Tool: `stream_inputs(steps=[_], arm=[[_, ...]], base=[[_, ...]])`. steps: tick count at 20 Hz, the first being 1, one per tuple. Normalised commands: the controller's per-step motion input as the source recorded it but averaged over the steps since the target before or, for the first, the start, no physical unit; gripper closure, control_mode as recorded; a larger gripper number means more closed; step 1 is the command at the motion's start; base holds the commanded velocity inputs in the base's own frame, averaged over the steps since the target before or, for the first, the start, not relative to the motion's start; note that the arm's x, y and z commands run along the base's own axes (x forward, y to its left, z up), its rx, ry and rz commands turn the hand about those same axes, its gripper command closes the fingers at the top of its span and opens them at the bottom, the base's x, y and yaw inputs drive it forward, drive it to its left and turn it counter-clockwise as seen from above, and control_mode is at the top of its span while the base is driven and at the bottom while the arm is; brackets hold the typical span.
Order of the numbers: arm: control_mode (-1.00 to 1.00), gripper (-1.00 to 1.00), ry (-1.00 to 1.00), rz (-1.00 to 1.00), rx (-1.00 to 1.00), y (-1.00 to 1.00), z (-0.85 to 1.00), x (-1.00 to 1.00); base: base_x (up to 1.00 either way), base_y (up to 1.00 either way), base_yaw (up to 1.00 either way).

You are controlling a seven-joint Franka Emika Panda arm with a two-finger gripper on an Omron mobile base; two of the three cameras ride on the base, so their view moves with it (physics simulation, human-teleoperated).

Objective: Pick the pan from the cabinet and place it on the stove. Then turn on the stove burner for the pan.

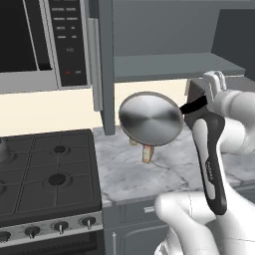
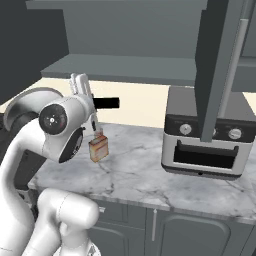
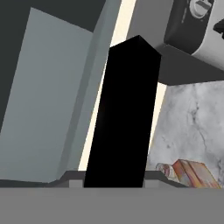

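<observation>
Left base view showed the steel pan (image 1: 151,119), rigid, slick and probably head-heavy, hanging tilted in the air above the marble counter (image 1: 164,169), the fingers (image 1: 206,102) closed narrowly around its straight black handle (image 1: 191,106).

One pan (image 1: 151,118). One cabinet (image 1: 164,64), two doors visible. One stove (image 1: 47,174); two burners fully seen, four front knobs in left base view. One microwave (image 1: 42,42). One toaster oven (image 2: 207,145) with two knobs visible. One small orange box (image 2: 98,148) on the counter (image 2: 150,175). One gripper (image 1: 206,104).
</observation>
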Motion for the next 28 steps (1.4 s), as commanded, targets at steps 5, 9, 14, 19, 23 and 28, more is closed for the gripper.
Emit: stream_inputs(steps=[5,9,14,19,23,28], arm=[[-1.0,1.0,0.04,0.05,-0.06,0.13,-0.59,-0.07],[-1.0,1.0,0.03,0.05,0.02,0.12,-0.48,0.0],[-1.0,1.0,0.0,0.05,0.05,0.33,-0.28,0.02],[-1.0,1.0,0.03,0.04,0.03,0.48,-0.36,0.01],[-1.0,1.0,0.03,0.04,0.02,0.46,-0.44,0.0],[-1.0,1.0,0.0,0.04,0.02,0.42,-0.49,0.02]], base=[[0.0,0.0,0.0],[0.0,0.0,0.0],[0.0,0.0,0.0],[0.0,0.0,0.0],[0.0,0.0,0.0],[0.0,0.0,0.0]])
